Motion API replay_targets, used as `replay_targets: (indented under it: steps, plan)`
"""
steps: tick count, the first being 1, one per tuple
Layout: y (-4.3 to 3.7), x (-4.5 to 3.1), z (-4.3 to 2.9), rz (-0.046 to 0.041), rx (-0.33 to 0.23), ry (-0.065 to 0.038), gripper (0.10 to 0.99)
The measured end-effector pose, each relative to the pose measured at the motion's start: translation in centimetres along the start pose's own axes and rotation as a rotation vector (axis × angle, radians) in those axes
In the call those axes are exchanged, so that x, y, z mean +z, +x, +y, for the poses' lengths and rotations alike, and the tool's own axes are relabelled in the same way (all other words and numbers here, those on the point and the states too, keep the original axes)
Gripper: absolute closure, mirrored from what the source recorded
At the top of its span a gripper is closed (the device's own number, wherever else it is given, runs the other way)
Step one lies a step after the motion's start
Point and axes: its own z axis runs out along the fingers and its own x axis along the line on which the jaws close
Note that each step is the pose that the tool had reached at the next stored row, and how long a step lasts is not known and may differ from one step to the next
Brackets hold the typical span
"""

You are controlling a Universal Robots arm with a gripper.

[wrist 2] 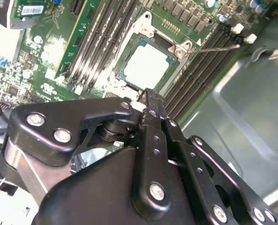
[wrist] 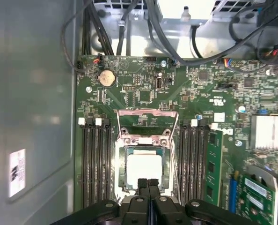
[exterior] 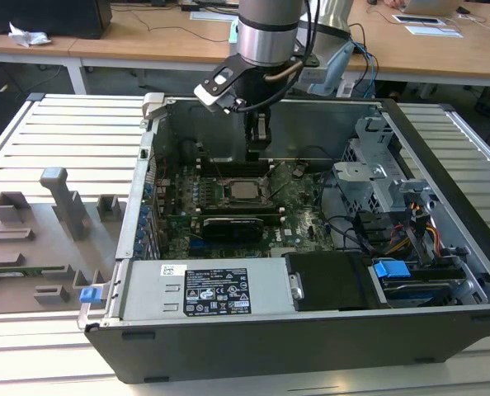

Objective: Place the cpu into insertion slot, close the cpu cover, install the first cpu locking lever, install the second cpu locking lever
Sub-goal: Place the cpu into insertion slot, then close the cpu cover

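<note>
My gripper (exterior: 256, 153) was narrow, fingers together, holding nothing. In the exterior view the cpu (exterior: 247, 191) sat in the insertion slot (exterior: 227, 193), at six o'clock from my gripper. The cpu cover (wrist: 147, 112) stood open.

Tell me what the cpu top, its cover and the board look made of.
cpu: metal lid, pale matte silver-grey sheen.
cover: thin sheet metal, likely steel, with bright reflective edges.
board: green lacquered laminate, probably fibreglass, with fine printed traces.

Robotics lab: open computer case (exterior: 228, 338) on slatted metal bench (exterior: 63, 124), grey holders (exterior: 59, 214) alongside; wooden desks (exterior: 146, 37) with papers (exterior: 433, 30) behind.
</note>
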Motion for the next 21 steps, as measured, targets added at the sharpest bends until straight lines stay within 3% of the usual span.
replay_targets:
  steps: [11,15,17,19,21]
  plan:
    - [0.0,-0.19,0.15,-0.0002,0.0,0.0,0.98]
    - [-0.06,-0.21,4.1,-0.0004,0.0,0.0,0.98]
    - [-0.08,-0.22,5.28,-0.0005,0.0,0.0,0.98]
    - [-0.11,-0.23,7.06,-0.0005,0.0,0.0,0.98]
    - [-0.12,-0.24,8.15,-0.0007,0.0,0.001,0.98]
